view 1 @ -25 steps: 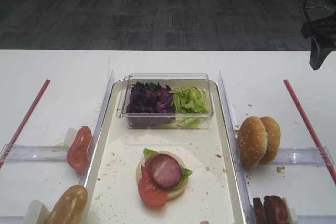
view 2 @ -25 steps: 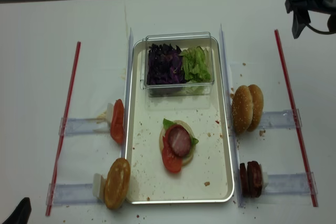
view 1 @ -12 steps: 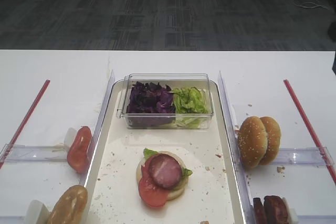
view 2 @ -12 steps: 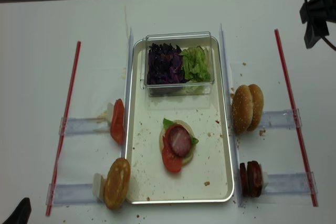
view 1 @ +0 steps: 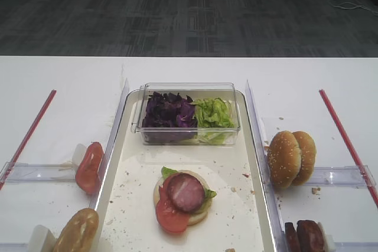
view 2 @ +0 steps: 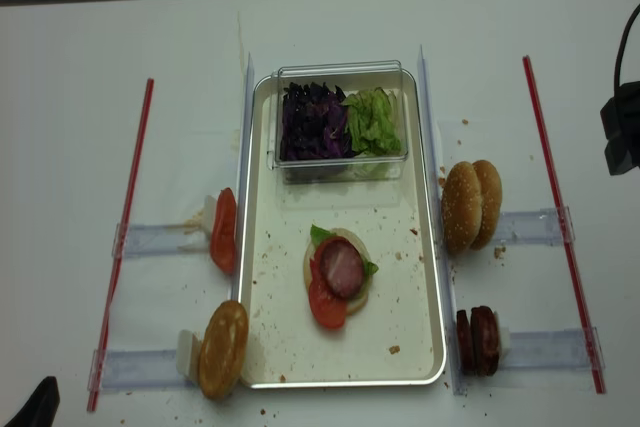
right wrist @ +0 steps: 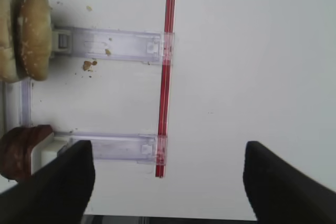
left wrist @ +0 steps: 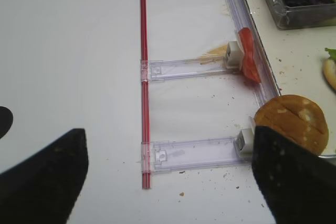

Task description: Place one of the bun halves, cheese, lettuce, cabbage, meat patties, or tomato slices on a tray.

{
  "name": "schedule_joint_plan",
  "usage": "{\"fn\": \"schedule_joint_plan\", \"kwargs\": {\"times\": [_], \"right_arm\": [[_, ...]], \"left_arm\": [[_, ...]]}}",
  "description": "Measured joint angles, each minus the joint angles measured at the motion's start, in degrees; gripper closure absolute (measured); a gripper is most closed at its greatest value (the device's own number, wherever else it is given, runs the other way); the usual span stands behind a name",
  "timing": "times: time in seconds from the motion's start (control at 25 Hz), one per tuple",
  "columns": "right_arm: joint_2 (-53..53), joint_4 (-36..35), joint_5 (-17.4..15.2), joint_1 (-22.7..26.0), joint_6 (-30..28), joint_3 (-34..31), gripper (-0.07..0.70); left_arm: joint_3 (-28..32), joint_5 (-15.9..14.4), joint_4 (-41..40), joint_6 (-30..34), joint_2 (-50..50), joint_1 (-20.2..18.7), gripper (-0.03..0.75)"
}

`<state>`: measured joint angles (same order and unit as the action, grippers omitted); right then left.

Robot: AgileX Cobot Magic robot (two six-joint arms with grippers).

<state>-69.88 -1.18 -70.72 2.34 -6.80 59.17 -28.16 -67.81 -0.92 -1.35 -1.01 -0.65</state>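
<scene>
Retreating toward three o'clock, the right tool [right wrist: 165, 182] is hovering spread wide and empty over the white tabletop [view 2: 70, 97]. Two sesame-seeded golden bun halves [view 2: 470, 204] are standing on edge just right of the long silver metal tray [view 2: 420, 337]; soft, light, crushable, best pinched gently across the crusts.

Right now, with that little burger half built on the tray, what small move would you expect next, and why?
Probably the right gripper, its jaws wide and empty, keeps drawing away from the tray. The stack shows bun, lettuce, tomato and meat patty, but no top.
</scene>
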Motion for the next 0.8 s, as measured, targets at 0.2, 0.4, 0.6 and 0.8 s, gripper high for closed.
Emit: {"fn": "schedule_joint_plan", "kwargs": {"times": [0.2,0.4,0.6,0.8], "right_arm": [[9.2,0.0,-0.2,0.0,0.0,-5.7,0.020],[19.2,0.0,-0.3,0.0,0.0,-10.9,0.020],[31.2,0.0,-0.7,0.0,0.0,-15.2,0.020],[41.8,0.0,0.6,0.0,0.0,-18.9,0.020]], "left_arm": [[0.0,0.0,0.0,0.0,0.0,0.0,0.099],[0.0,0.0,0.0,0.0,0.0,0.0,0.099],[0.0,0.0,0.0,0.0,0.0,0.0,0.099],[0.0,0.0,0.0,0.0,0.0,0.0,0.099]]}}
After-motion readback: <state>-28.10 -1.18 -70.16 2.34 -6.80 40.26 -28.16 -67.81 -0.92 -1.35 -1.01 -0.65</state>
